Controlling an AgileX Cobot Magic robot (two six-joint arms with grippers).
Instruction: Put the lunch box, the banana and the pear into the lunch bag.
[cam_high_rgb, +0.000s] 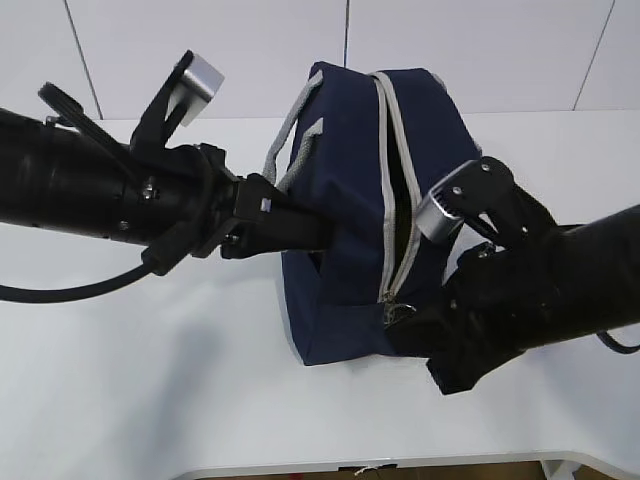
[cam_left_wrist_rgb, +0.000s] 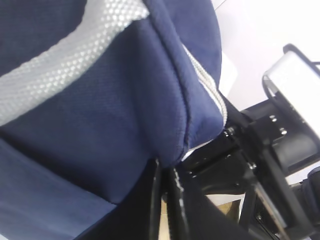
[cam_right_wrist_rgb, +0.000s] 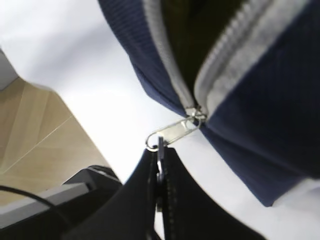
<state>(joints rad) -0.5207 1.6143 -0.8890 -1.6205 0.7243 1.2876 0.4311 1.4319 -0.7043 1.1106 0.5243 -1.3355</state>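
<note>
The navy lunch bag (cam_high_rgb: 340, 180) stands mid-table, its grey zipper (cam_high_rgb: 395, 150) partly open along the top and front. My left gripper (cam_high_rgb: 325, 235) is shut on a fold of the bag's left side fabric (cam_left_wrist_rgb: 100, 125); in the left wrist view the left gripper (cam_left_wrist_rgb: 165, 172) pinches the cloth edge. My right gripper (cam_high_rgb: 400, 318) is at the bag's lower front. In the right wrist view the right gripper (cam_right_wrist_rgb: 159, 150) is shut on the ring of the metal zipper pull (cam_right_wrist_rgb: 172, 132). The lunch box, banana and pear are out of view.
The bag's grey webbing handles (cam_high_rgb: 290, 140) hang on its left side. The white table's front edge (cam_high_rgb: 350, 468) is close below. Wooden floor (cam_right_wrist_rgb: 40, 130) shows past the table edge. The right arm (cam_left_wrist_rgb: 280, 150) sits just in front of the bag.
</note>
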